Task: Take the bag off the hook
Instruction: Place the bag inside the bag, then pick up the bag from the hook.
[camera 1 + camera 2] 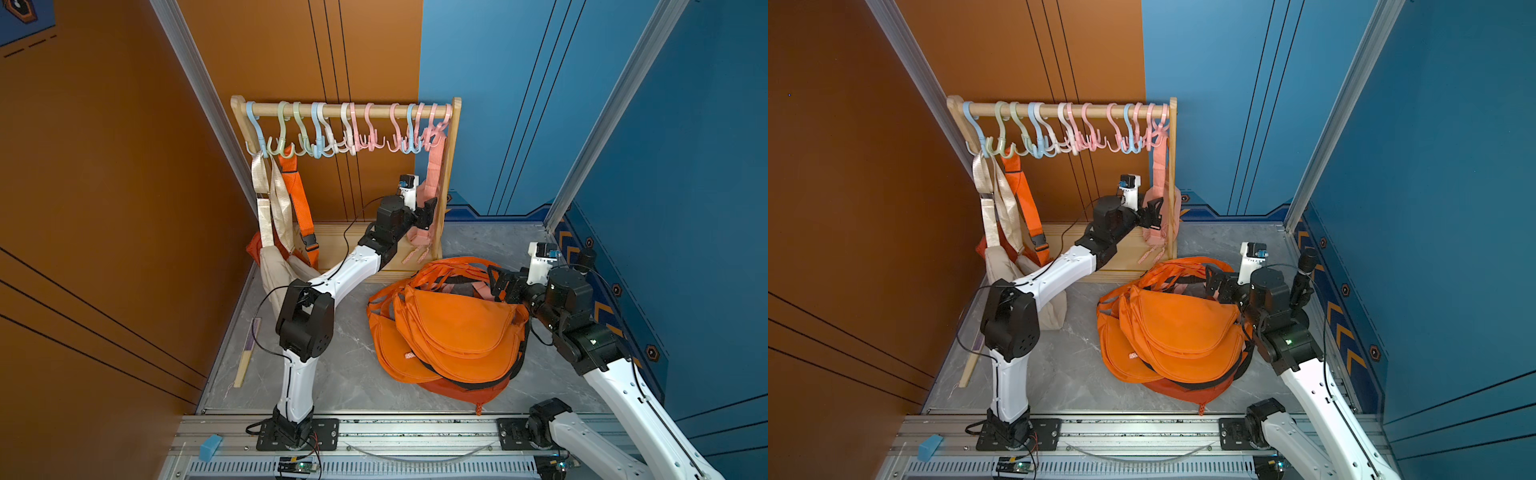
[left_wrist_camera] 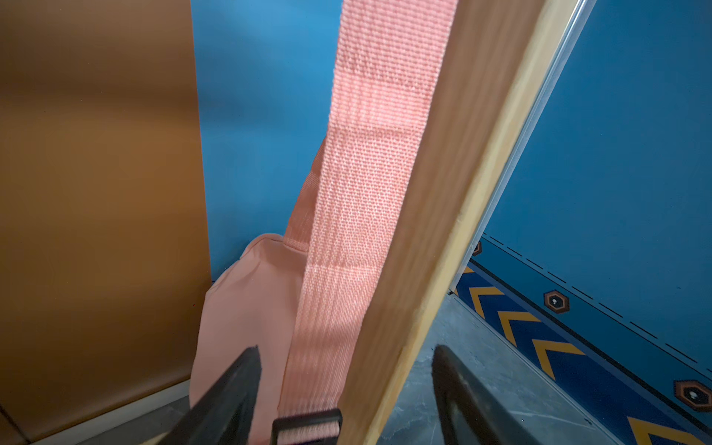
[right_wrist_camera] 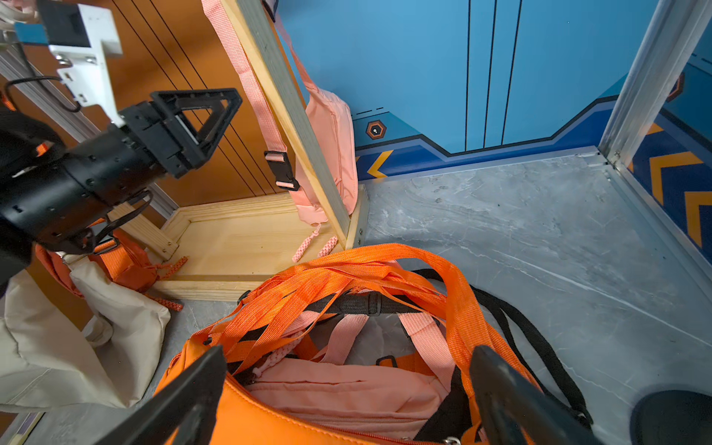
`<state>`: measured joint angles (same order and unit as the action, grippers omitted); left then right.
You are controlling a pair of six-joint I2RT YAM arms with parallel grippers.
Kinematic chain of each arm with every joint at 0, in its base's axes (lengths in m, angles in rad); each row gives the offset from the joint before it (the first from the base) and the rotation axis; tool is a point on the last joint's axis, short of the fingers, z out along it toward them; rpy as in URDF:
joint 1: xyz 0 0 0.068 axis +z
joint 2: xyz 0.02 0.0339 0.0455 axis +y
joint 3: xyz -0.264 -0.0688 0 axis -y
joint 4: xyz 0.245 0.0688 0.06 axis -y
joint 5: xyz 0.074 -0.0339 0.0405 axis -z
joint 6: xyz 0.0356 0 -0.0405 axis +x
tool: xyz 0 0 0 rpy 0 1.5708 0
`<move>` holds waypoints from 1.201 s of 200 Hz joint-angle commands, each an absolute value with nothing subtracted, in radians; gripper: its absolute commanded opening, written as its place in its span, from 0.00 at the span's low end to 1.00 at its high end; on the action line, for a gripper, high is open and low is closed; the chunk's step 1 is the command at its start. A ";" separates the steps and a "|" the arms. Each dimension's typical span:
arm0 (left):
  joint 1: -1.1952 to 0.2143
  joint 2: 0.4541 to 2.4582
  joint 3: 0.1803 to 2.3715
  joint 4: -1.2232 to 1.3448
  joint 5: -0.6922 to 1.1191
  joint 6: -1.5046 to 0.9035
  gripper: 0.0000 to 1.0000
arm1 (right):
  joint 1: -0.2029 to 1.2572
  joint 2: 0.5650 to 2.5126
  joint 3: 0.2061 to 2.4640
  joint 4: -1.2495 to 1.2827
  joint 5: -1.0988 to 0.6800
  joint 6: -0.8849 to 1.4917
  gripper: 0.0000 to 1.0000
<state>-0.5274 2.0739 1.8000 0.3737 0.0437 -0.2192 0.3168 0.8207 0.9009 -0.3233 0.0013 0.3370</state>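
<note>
Closest to the lens in both top views, a metal rail [image 1: 415, 430] carries both arm bases, with a blue block [image 1: 210, 446] near its left end. Beyond it, on the grey floor [image 1: 353, 374], lies a heap of orange bags [image 1: 457, 324] with tangled straps. The right gripper [image 1: 496, 283] hovers just over the heap's far right edge, and the right wrist view shows its jaws spread wide with nothing between them but the straps below. At the back stands a wooden rack [image 1: 452, 174] whose rod [image 1: 353, 110] is strung with pastel hooks. The pink bag [image 3: 331, 127] hangs at the rod's far right end from a pink hook [image 1: 438, 124], its body low against the rack's right post [image 2: 443, 192] and its zip pulls dangling low over the base board. Its strap [image 2: 370, 173] runs up alongside the post. The left gripper [image 1: 430, 212] reaches in at the height of the bag's body, jaws apart and pinching nothing. In the left wrist view its fingers [image 2: 231, 389] frame the strap and post, and bare floor shows between the post and one finger. A beige bag [image 1: 274, 270] and an orange bag [image 1: 297, 195] hang from hooks at the rod's left end.
</note>
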 commanded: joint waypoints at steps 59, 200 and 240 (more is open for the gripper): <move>-0.494 2.301 2.083 0.414 0.044 -0.296 0.66 | 0.353 0.831 0.928 -0.323 -0.029 0.307 1.00; -0.476 2.090 1.870 0.453 0.040 -0.231 0.00 | 0.369 0.872 0.944 -0.295 -0.069 0.289 1.00; -0.440 1.949 1.739 0.479 0.045 -0.241 0.00 | 0.412 0.924 0.976 -0.277 -0.053 0.266 1.00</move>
<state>-0.4774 2.0445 1.7874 0.4221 0.0502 -0.2512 0.3927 0.8948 0.9245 -0.3164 -0.0494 0.2977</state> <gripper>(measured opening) 0.051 0.997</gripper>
